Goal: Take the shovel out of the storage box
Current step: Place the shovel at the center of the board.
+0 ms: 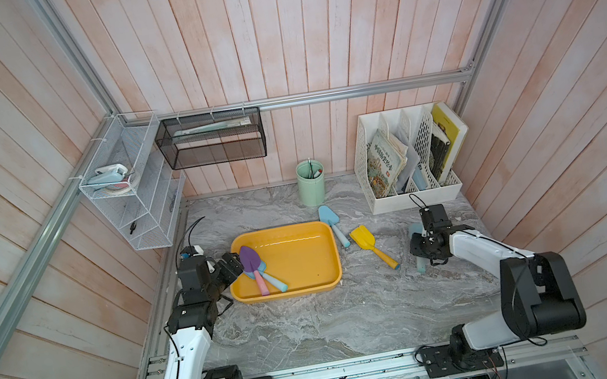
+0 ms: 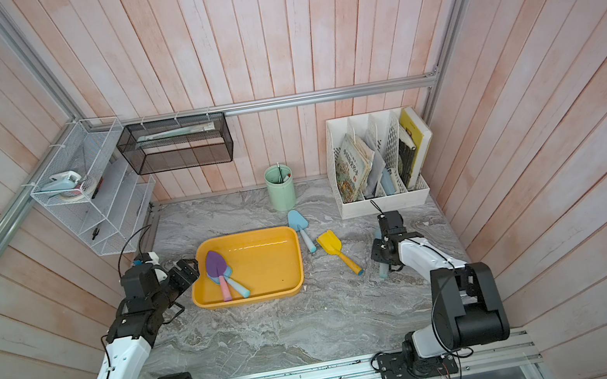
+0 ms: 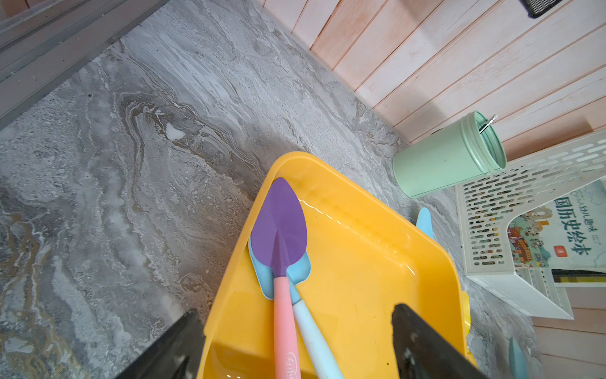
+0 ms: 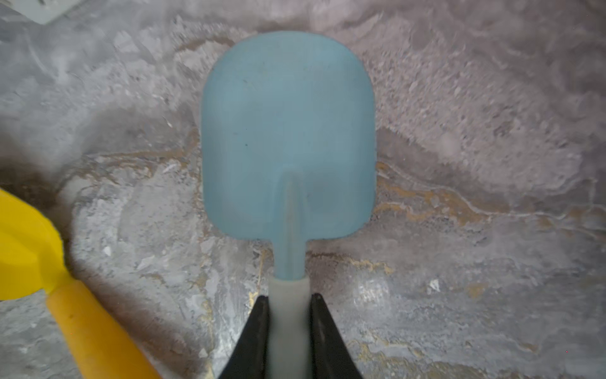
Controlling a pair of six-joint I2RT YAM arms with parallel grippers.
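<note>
right end effector (image 4: 289,297): I clamp pale blue shovel (image 4: 288,131) by its handle, blade ahead, down at the desk (image 4: 459,295) (to leave it outside) | left end effector (image 3: 295,311): apart, facing purple shovel (image 3: 278,226) just ahead in storage box (image 3: 377,229)

Walls (image 1: 270,32): pale pink-white wooden planks on three sides. Aluminium rail (image 1: 360,90) runs across back wall; second rail slopes along left wall. Desk (image 1: 314,327): grey marble-veined top with tan streaks. White wire shelf (image 1: 141,206) hangs in back-left corner. Black mesh basket (image 1: 214,147) hangs from rail just beside it. White slotted file rack (image 1: 366,173) with books stands at back right. Mint-green cup (image 1: 312,189) stands near back wall. Light even, shadows soft.
</note>
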